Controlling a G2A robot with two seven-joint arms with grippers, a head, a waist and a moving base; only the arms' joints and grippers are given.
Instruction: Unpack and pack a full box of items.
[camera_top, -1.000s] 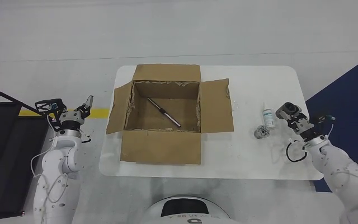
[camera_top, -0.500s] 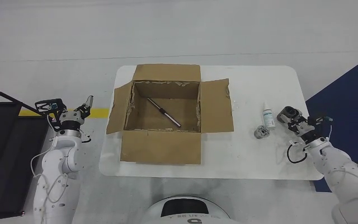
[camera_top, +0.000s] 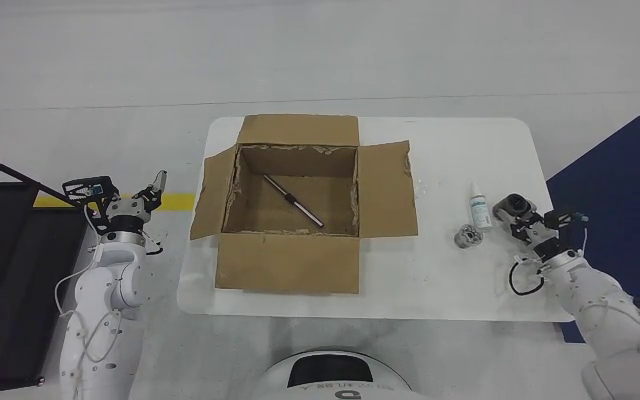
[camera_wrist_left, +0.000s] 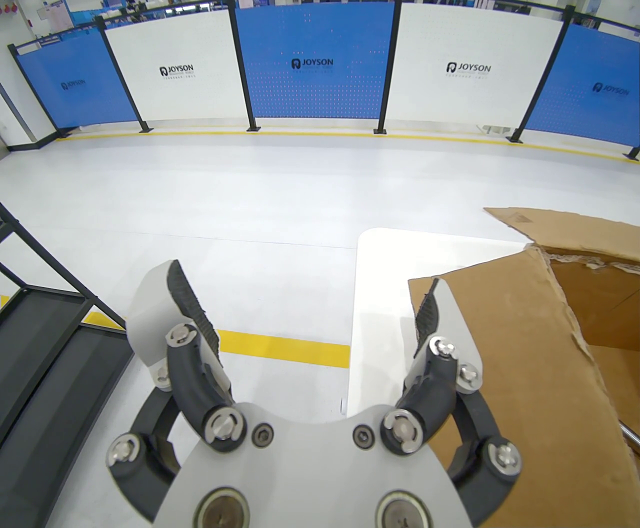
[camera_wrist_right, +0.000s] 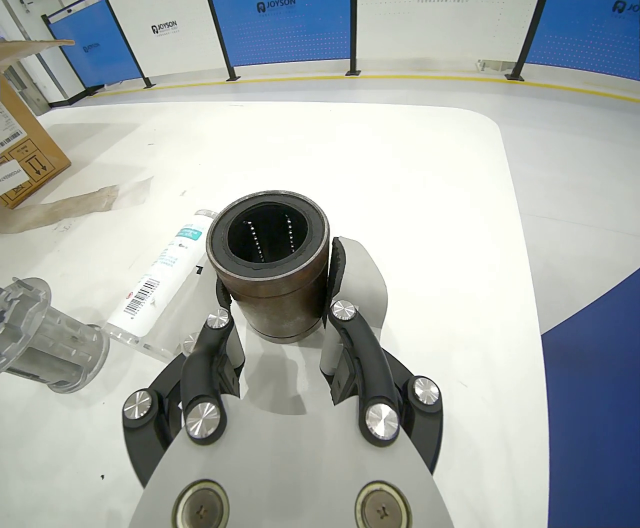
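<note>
Fingers (camera_wrist_right: 357, 280) of the right gripper (camera_wrist_right: 281, 280) squeeze a dark round bearing (camera_wrist_right: 272, 295), which stands upright over the white tabletop (camera_wrist_right: 400, 175). Just beside it lies a white bottle (camera_wrist_right: 165, 265), and near that a gray metal part (camera_wrist_right: 45, 335). Well apart, the open cardboard box (camera_top: 290, 262) has a thin metal rod (camera_top: 293, 200) inside. The left gripper (camera_wrist_left: 305, 295) hangs past the tabletop's edge, beside a box flap, fingers spread wide.
</note>
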